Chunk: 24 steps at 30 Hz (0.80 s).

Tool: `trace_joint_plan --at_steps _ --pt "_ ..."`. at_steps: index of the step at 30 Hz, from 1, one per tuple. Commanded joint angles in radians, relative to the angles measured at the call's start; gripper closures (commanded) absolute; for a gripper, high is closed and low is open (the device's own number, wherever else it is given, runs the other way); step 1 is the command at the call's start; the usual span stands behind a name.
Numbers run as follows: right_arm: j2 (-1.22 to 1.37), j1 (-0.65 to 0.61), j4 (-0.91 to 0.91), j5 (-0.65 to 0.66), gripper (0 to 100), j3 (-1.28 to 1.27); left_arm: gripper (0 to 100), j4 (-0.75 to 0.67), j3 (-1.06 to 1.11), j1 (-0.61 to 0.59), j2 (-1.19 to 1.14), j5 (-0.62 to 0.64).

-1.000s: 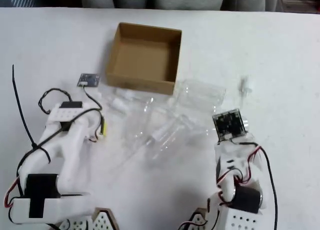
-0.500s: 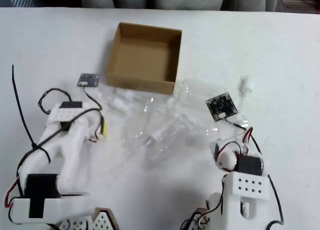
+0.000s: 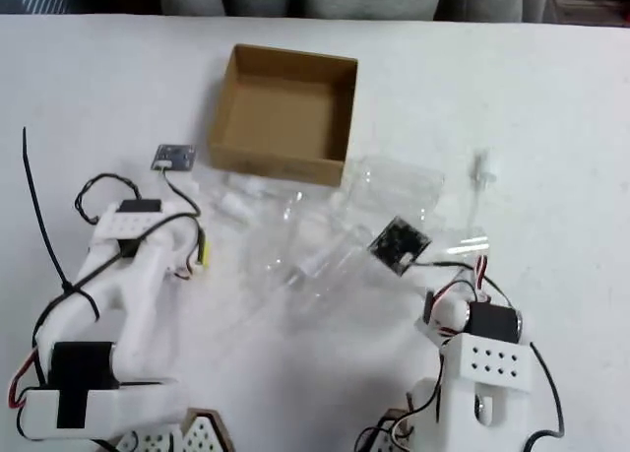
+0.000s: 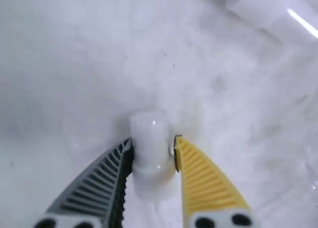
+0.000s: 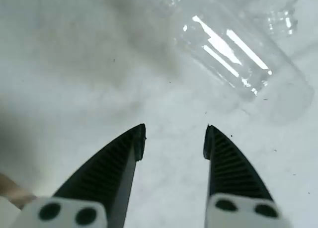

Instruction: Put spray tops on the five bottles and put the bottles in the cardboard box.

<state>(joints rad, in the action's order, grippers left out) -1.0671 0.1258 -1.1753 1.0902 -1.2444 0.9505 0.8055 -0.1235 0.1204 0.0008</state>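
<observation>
White table [image 3: 532, 97]: matt, smooth, with faint dark specks beneath the right gripper [image 5: 175, 133]. That gripper's fingers [image 5: 226, 163] are black plastic with ribbed inner faces and a dull sheen. Just ahead of them, a bottle [image 5: 238, 54]: clear plastic, glossy, hard bright highlights. On the left gripper [image 4: 152, 141], ribbed matt plastic, one finger grey, one yellow. Pinched between them, a spray top [image 4: 148, 123]: white plastic, smooth, slight gloss. Beyond both, the cardboard box [image 3: 285, 112]: brown, matt, plain paperboard. The arm housings [image 3: 133, 285] are white matt plastic.

left arm [image 3: 128, 275]: jaws clamped (on spray top [image 4: 149, 138]) | right arm [image 3: 482, 358]: jaws apart, low
</observation>
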Motion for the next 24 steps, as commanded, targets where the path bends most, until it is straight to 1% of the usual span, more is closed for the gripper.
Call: trace_joint_plan --at_steps 1,4,11,14,19,24 --pt "-0.002 0.005 -0.008 0.071 83.7 0.063 98 -0.018 -0.006 -0.007 0.047 -0.011" --pt "-0.002 0.005 -0.008 0.153 85.1 0.063 98 -0.017 -0.005 -0.007 0.047 -0.011" --pt "-0.002 0.004 -0.013 0.381 84.7 0.063 98 -0.020 0.006 -0.005 0.050 -0.011" --pt "0.007 -0.007 -0.013 0.451 84.6 0.058 98 -0.020 0.006 -0.005 0.050 -0.011" --pt "0.008 -0.093 -0.019 0.474 83.7 0.034 98 -0.020 0.006 -0.002 0.050 -0.011" --pt "0.008 -0.170 -0.016 0.470 76.7 0.034 98 -0.020 0.006 -0.002 0.050 -0.012"
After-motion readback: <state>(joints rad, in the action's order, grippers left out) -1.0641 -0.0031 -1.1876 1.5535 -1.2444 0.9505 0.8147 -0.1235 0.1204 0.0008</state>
